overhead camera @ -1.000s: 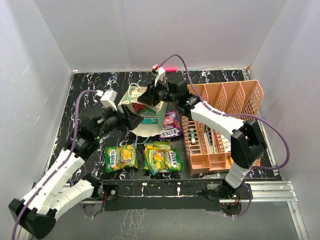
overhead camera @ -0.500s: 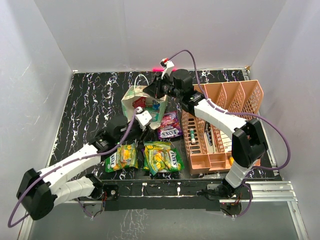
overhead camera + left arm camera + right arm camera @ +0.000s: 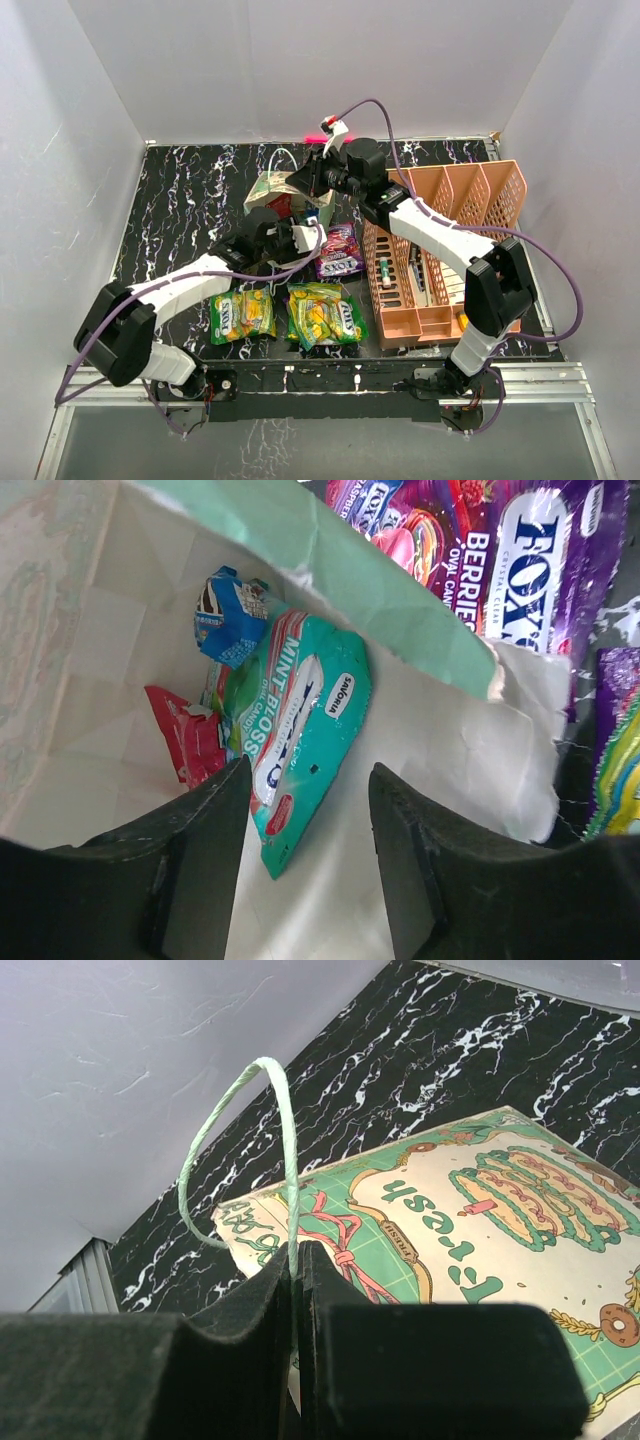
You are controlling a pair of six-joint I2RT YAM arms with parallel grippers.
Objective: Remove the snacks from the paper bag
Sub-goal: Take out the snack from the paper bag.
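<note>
Overhead, the paper bag [image 3: 268,190] appears tilted on the black marbled surface [image 3: 180,200], with its mouth turned toward the near side. The right claw [image 3: 312,178] is at the bag's far upper edge and the left claw [image 3: 292,236] is at the mouth. Already outside lie a purple packet [image 3: 340,252], a left yellow-green packet [image 3: 243,315] and a right yellow-green packet [image 3: 325,315]. A peach organiser [image 3: 470,200] stands to the right.

From the left wrist, the left claw [image 3: 312,780] is spread with nothing between its fingers, and it looks into the bag. The teal mint packet [image 3: 300,730] lies straight ahead and deeper in. Its long axis runs roughly along the reach, so the fingers straddle its narrow width. A blue packet [image 3: 228,615] and a red packet [image 3: 190,742] sit farther in, to the left.

From the right wrist, the right claw [image 3: 297,1260] is pressed together on the cord handle [image 3: 285,1140], above the bag's printed face. The left arm is clearly the nearer one for the teal packet.
</note>
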